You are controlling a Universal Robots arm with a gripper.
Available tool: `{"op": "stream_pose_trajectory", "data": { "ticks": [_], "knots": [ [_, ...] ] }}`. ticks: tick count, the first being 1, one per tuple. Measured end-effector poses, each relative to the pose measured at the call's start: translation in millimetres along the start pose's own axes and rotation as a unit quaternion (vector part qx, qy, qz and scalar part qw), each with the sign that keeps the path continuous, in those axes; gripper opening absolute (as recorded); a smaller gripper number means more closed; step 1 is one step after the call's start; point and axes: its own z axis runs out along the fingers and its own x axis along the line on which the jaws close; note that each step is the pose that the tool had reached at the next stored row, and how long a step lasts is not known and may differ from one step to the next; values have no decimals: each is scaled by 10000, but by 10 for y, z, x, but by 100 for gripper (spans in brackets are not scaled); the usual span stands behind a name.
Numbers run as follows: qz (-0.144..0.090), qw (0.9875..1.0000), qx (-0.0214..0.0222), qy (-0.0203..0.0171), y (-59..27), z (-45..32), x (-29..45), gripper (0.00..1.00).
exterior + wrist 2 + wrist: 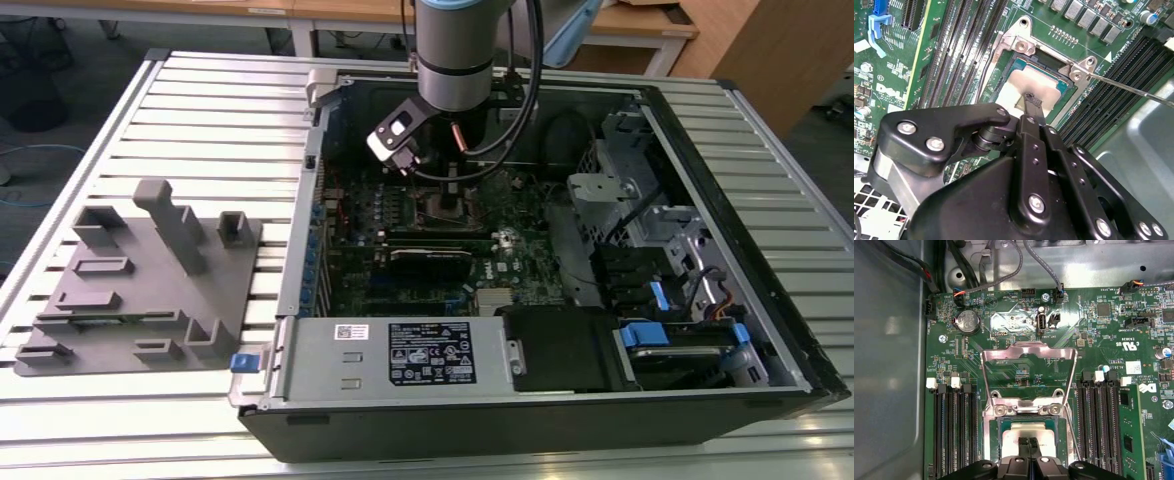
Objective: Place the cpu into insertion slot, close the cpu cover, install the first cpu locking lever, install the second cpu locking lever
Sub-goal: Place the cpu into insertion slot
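1 pincer (1029,442), its 2 fingers pressed tight together with nothing between them, points down into the open computer case (534,425) on the slatted bench (200,110). The cpu (1024,429) lies flat directly under the pincer's tips, which meet its pale face near one edge in both wrist views. It is seated inside the insertion slot (990,430), whose silvery rim frames it around the tips. Just beyond the tips, the cpu cover (1029,348) stands open, tilted up from its hinge and off the socket. In the second wrist view, a thin wire locking lever (1134,89) slants away from the socket's corner to one side of the pincer. Black memory slots (954,430) flank the pincer on 2 sides.
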Motion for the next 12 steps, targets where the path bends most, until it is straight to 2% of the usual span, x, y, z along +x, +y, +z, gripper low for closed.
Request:
{"op": "stream_pose_trajectory", "data": {
  "ticks": [1,3,4,8,12],
  "knots": [
    [0,10000,19,-1,0,1,1,11],
    [2,9999,143,-7,2,3,0,11],
    [0,9998,177,-9,2,3,0,11],
    [1,9998,198,-9,2,4,0,11],
    [-38,9998,199,-6,2,7,0,11]
  ]
}}
